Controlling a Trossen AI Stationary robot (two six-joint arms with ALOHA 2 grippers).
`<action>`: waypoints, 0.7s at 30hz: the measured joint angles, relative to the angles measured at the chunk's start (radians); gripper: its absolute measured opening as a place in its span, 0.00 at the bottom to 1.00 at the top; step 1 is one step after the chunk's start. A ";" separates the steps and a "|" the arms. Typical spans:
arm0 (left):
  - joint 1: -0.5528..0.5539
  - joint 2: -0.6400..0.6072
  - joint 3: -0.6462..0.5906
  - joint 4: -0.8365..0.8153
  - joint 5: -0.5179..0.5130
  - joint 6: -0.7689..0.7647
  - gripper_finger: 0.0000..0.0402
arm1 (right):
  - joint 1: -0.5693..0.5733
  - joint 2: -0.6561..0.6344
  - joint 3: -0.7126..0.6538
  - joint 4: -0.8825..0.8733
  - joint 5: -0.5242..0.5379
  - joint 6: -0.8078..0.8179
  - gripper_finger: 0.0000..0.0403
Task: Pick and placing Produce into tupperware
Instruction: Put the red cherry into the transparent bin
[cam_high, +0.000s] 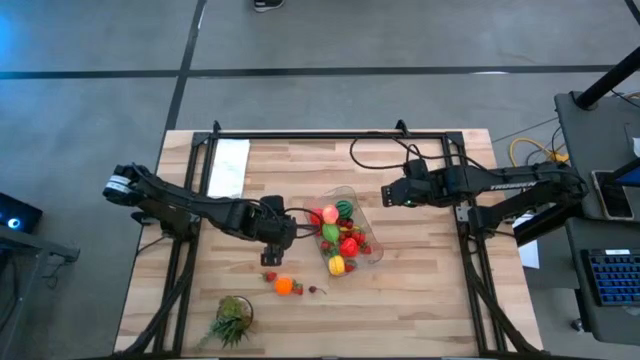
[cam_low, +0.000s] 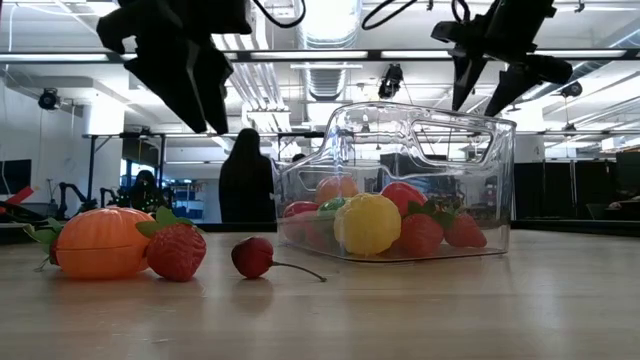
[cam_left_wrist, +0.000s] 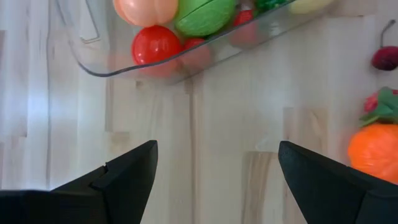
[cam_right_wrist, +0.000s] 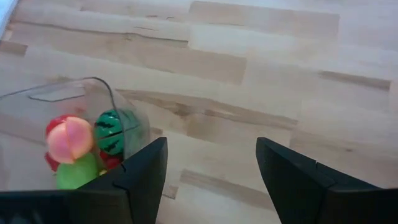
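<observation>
The wooden table (cam_high: 420, 300), made of pale butcher-block planks, is carrying everything. Two dark arms are reaching over it. The left gripper (cam_high: 285, 236) is hovering just beside the container's left side, its fingers (cam_left_wrist: 124, 180) spread wide with bare wood between them and nothing held. The right gripper (cam_high: 388, 194) is hanging near the container's far right corner, likewise spread wide and empty.

The tupperware (cam_high: 370, 215), one clear rectangular plastic tub with rounded corners, is sitting at the table's middle. It is holding a heap of smooth toy produce; from above the pieces are overlapping too much to count exactly, but a peach-pink fruit (cam_high: 329, 214), a striped green watermelon (cam_high: 345, 208), a green piece (cam_high: 331, 232), a yellow lemon (cam_high: 336, 265) and several red ones are showing.

Four pieces are lying outside, in front of the tub: an orange (cam_high: 284, 286), a strawberry (cam_high: 270, 277) on each side of it, and a stemmed cherry (cam_high: 312, 290).

One leafy green tuft (cam_high: 232, 320) is resting near the front left edge, and one flat white sheet (cam_high: 228, 168) is lying at the back left.
</observation>
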 joint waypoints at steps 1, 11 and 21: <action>-0.001 0.000 0.000 -0.001 0.000 0.001 0.79 | 0.000 0.000 -0.005 0.001 0.000 -0.007 0.59; -0.031 0.000 0.000 -0.003 0.001 0.104 0.79 | 0.000 0.000 -0.049 -0.001 -0.029 -0.091 0.59; -0.127 0.016 0.000 0.099 0.081 0.018 0.79 | 0.000 0.000 -0.056 0.000 -0.025 -0.231 0.59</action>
